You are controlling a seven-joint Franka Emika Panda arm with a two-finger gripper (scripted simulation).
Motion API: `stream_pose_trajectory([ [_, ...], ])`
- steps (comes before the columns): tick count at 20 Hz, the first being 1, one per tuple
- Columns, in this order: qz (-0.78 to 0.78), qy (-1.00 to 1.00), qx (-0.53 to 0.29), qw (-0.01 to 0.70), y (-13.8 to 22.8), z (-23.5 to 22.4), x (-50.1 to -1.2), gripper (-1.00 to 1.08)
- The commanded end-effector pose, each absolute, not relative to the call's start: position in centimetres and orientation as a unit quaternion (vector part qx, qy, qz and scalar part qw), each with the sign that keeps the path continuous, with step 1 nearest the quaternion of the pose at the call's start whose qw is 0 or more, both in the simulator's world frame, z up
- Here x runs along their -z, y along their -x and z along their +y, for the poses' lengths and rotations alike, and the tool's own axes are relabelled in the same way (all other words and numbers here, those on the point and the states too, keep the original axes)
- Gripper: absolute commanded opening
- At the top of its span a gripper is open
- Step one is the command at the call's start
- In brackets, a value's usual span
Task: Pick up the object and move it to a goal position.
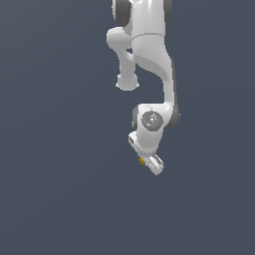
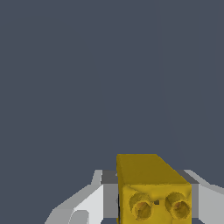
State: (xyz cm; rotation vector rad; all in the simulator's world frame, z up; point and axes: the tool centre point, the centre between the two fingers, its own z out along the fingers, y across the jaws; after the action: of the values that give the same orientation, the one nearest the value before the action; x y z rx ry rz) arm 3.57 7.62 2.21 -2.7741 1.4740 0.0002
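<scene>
Pinched between the two fingers of the white gripper sits the mustard-yellow block, with a grey finger pad against each of its side faces in the wrist view. One finger presses on one side and the other finger on the opposite side, so the pincer is clamped on the block rather than spread. The block is a short rectangular piece whose long axis runs straight out from the palm, lengthwise between the fingers, toward the flat dark blue-grey ground beyond. Its near end face, turned toward the wrist camera, carries two round yellow studs side by side with darker hollows; a tiny dark speck lies between them. The far end points away from the palm and reaches slightly past the grey pads. In the exterior view the same block shows only as a small yellow speck at the gripper, tucked on the side toward the exterior view's left and far smaller than the hand around it. The hand there is tilted, slanting down toward the exterior view's right. Above it the white Panda arm bends down from the upper edge, its grey-capped wrist joint just over the hand. Whether the block touches the ground cannot be told.
</scene>
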Motion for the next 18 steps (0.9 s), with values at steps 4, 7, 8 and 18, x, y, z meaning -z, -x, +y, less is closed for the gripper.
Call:
stream_pose_trajectory([
  [4, 0.469, 0.883, 0.0, 0.0, -3.5, 7.4, -2.6, -1.0],
  [7, 0.469, 0.883, 0.0, 0.0, -3.2, 7.1, -3.4, -1.0],
  [8, 0.469, 0.883, 0.0, 0.0, -3.2, 6.9, -3.7, -1.0],
  [18, 0.469, 0.883, -0.001, 0.0, -1.5, 4.0, -10.2, -1.0],
])
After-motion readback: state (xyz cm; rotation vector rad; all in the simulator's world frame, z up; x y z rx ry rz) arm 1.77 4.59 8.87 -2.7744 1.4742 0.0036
